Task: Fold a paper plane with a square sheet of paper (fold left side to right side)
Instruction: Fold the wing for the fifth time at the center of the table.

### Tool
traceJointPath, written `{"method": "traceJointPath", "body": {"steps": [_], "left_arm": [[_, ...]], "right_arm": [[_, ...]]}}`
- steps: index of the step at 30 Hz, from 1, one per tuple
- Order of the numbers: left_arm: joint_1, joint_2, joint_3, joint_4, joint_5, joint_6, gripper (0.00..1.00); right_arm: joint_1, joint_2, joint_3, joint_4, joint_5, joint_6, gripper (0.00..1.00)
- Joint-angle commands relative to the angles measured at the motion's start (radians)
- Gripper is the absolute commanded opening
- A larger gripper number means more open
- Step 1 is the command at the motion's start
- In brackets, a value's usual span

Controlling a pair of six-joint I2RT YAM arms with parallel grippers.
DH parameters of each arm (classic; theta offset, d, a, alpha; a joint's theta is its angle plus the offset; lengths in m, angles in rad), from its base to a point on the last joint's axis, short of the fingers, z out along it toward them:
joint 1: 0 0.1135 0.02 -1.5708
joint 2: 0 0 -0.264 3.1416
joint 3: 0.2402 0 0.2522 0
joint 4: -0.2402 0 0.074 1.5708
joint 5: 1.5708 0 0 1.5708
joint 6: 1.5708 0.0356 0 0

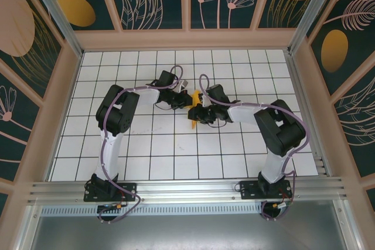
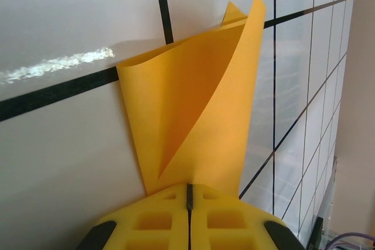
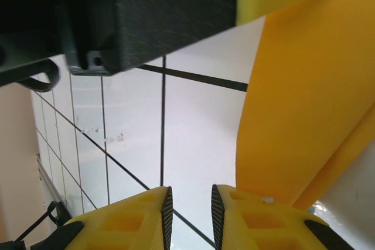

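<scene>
The orange-yellow sheet of paper (image 2: 193, 103) is folded over and curls upward, with a pointed tip at its far end. My left gripper (image 2: 188, 194) is shut on its near edge, yellow fingers pressed together. In the top view the sheet of paper (image 1: 194, 96) sits between both wrists at mid-table, with the left gripper (image 1: 186, 101) on its left. My right gripper (image 3: 189, 203) is open by a narrow gap with bare table between its fingers. The sheet of paper (image 3: 304, 115) rises just right of its right finger. The right gripper (image 1: 197, 113) is close beside the sheet. The paper plane is in view.
The white gridded tabletop (image 1: 176, 150) is bounded by wooden walls (image 1: 58, 115) on three sides and an aluminium rail (image 1: 187, 188) at the near edge. The left gripper's black body (image 3: 146, 16) is close beside the right gripper.
</scene>
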Motion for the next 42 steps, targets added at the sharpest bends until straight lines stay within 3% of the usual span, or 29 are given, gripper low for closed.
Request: {"method": "traceJointPath", "body": {"steps": [1, 17, 42], "left_arm": [[-0.008, 0.089, -0.009, -0.065, -0.146, 0.046, 0.08], [-0.01, 0.109, 0.014, -0.071, -0.159, 0.037, 0.06], [-0.011, 0.119, 0.017, -0.063, -0.164, 0.034, 0.05]], "right_arm": [[0.013, 0.025, -0.016, 0.01, -0.007, 0.016, 0.28], [0.019, 0.023, -0.024, -0.061, 0.065, -0.005, 0.28], [0.036, 0.083, 0.001, -0.024, 0.063, 0.039, 0.28]]}}
